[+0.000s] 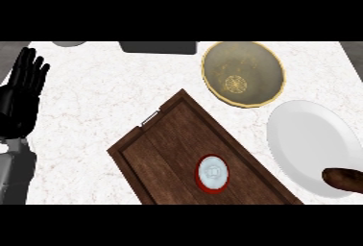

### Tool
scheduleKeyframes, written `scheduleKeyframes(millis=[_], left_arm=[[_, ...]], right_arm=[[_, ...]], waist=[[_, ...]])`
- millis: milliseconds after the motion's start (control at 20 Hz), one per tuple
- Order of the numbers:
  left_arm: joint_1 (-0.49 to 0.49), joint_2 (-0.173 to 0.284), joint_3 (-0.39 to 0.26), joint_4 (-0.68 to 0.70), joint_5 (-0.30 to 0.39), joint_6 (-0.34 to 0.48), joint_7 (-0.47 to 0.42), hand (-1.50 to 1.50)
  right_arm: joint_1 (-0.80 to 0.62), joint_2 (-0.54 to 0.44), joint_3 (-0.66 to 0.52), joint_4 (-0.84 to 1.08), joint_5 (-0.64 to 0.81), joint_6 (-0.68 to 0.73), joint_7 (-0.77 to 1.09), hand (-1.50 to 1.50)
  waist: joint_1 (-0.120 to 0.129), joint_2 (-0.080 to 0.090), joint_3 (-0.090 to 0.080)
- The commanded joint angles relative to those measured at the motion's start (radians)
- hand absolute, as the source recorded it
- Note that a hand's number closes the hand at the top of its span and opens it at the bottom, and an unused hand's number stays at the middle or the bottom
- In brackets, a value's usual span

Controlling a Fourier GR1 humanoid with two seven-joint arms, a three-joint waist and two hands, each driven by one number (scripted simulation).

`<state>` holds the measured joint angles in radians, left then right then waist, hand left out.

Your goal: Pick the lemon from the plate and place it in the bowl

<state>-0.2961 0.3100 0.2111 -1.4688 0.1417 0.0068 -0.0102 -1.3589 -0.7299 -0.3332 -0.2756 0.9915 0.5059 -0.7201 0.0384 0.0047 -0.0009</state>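
1. The lemon cannot be seen anywhere. The white plate (pixel 308 144) at the near right shows a bare face, except for a brown, rounded thing (pixel 345 178) at its near-right rim, partly cut off by the view's edge. What that is, I cannot tell.

2. The bowl (pixel 243 73), gold-rimmed with a patterned floor, stands just beyond the plate toward the far side, and nothing lies in it. So, by my judgement, the placing is not done.

3. The left hand (pixel 20 98) rests at the left edge, its fingers straight and pointing to the far side, holding nothing. The right hand does not show at all.

4. Step in hand, as I judge it: the pick, or the carry, depending on whether the lemon is out of view with the right hand. This cannot be settled here.

5. The next move would call for bringing the lemon over the bowl's rim and letting it down inside.

6. Room and edges: a dark wooden tray (pixel 191 153) lies slantwise across the middle of the bench (pixel 99 96), with a small red-rimmed dish (pixel 213 173) on it. The tray's right edge runs close to the plate, and its far corner comes near the bowl.

7. The path from plate to bowl is short and open. The widest free bench lies left of the tray.
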Motion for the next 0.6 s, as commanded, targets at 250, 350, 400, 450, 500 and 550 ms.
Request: scheduleKeyframes(millis=[250,350,400,450,500,550], left_arm=[[0.013,-0.011,0.004,-0.042,0.004,0.024,0.054,0.00],[0.024,-0.001,0.010,-0.026,-0.001,0.012,0.029,0.00],[0.057,-0.020,0.012,-0.025,0.000,0.011,-0.011,0.00],[0.051,-0.027,-0.004,-0.030,-0.011,0.012,-0.017,0.00],[0.039,-0.027,0.002,-0.021,-0.004,0.015,0.000,0.00],[0.046,-0.011,0.019,-0.005,-0.005,0.007,-0.021,0.00]], right_arm=[[0.013,0.212,0.067,-0.020,-0.008,0.063,0.030,1.50],[0.020,0.247,0.080,-0.032,-0.008,0.055,0.059,1.50],[0.067,0.267,0.088,-0.040,-0.006,0.007,0.051,1.50],[0.095,0.296,0.100,-0.047,0.007,-0.051,0.081,1.50],[0.093,0.343,0.108,-0.091,0.007,-0.092,0.133,1.50],[0.097,0.353,0.118,-0.092,0.016,-0.106,0.153,1.50]], waist=[[-0.025,-0.007,0.001],[-0.026,-0.004,0.001],[-0.025,-0.003,0.001],[-0.025,-0.002,0.001],[-0.033,-0.006,0.001],[-0.029,-0.004,0.001]])
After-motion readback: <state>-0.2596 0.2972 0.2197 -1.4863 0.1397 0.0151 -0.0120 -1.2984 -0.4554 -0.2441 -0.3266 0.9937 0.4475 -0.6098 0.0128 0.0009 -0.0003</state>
